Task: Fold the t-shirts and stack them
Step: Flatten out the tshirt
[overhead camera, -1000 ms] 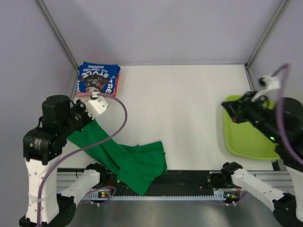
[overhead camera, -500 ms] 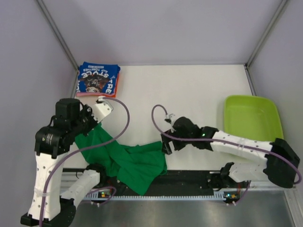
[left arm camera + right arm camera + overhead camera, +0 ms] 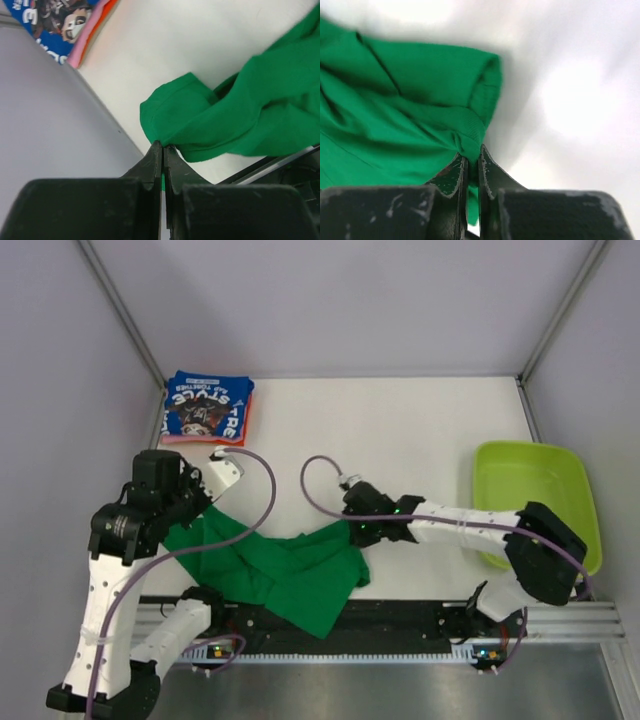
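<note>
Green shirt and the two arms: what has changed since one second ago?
The right hand swung left from above the tub, came down to the right edge of the green shirt and shut on it. The shirt now lies a little further right. The left hand kept its grip on the shirt's left end, moving only a little. The folded blue shirt and the tub stayed in place.
</note>
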Robot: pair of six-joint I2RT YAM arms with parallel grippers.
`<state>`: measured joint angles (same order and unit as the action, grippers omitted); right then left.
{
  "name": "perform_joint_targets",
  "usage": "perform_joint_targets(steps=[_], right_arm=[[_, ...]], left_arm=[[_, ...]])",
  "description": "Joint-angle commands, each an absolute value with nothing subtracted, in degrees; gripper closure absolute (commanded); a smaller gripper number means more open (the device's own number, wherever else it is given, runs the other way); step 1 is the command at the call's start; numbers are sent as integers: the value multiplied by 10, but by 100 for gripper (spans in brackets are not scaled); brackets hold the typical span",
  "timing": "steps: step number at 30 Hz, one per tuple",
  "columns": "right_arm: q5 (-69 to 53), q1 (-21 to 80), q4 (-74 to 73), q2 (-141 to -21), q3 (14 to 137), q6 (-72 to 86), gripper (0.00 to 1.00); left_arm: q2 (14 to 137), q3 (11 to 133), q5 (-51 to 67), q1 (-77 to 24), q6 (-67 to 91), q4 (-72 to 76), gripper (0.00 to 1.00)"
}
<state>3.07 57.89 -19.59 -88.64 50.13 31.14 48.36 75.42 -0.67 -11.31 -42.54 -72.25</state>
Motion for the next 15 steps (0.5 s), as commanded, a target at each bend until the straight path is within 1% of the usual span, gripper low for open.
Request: perform_joint_targets(steps=[1,4,5,6,7,8,9,10,11,13,15], right_arm=[[145,428,-280,-739,498,297,100],[132,323,-273,-685,496,240,100],[133,310,-271,-685,502,208,100],[133,299,-272,-692,511,186,87],[138,294,-278,-701,524,177,57],[152,292,-291,-708,539,180,32],[180,292,-318,-714,552,190,16],[216,292,-342,-715,560,206,4],[247,292,-361,-712,562,222,1],[294,292,-391,-698,556,249,1],[288,292,-396,-685,528,275,2]], left_arm=[[489,709,57,-112,-431,-664,100],[505,672,121,-112,-434,-629,100],[516,664,141,-113,-435,-617,100],[526,655,156,-113,-436,-608,100],[537,647,178,-113,-442,-605,100],[546,641,192,-113,-449,-606,100],[554,635,205,-113,-448,-606,100],[558,628,211,-113,-446,-606,100],[560,615,212,-113,-444,-606,100],[556,595,209,-113,-445,-601,100],[547,573,213,-113,-446,-597,100]])
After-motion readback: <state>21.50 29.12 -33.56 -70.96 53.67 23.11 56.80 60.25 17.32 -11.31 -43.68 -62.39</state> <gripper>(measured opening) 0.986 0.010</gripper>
